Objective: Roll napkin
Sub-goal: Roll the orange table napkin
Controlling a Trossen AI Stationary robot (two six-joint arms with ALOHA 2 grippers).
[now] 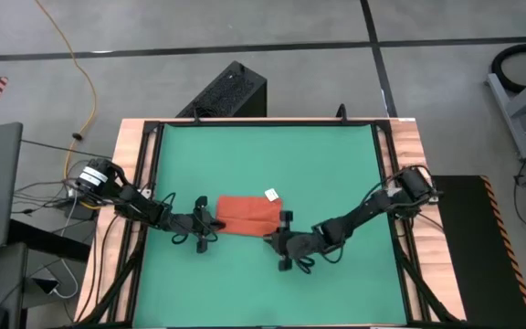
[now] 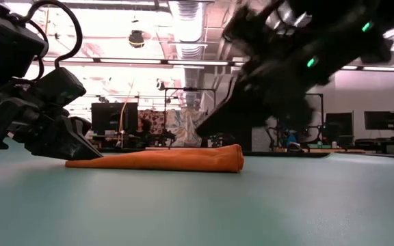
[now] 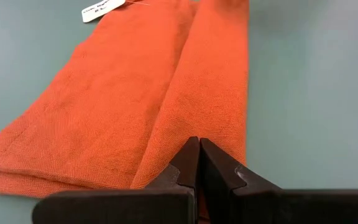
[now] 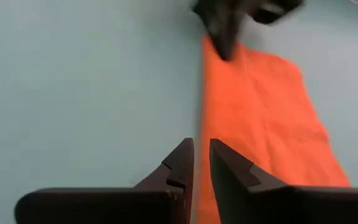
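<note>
The orange-red napkin (image 1: 245, 215) lies folded flat on the green table mat (image 1: 263, 146), its small white tag (image 1: 271, 194) at the far right corner. A thicker strip (image 3: 219, 87) runs along one long edge. My left gripper (image 1: 210, 222) is shut at the napkin's left end. My right gripper (image 1: 282, 236) hovers just off the napkin's near right corner. It is a little open with nothing between its fingers (image 4: 201, 144), and in the low view it stays above the cloth (image 2: 169, 159). My left gripper rests its shut fingertips (image 3: 191, 152) on the left end of the napkin's thicker strip (image 3: 194, 127). It comes slanting down from the table's left, the fingers lying along the strip. The napkin lies flat on the mat under them (image 2: 81, 161).
A black frame (image 1: 409, 183) borders the mat. A black box (image 1: 231, 91) stands beyond the far edge, and cables and gear (image 1: 26, 196) lie off the table's left side. Bare mat lies far and near of the napkin.
</note>
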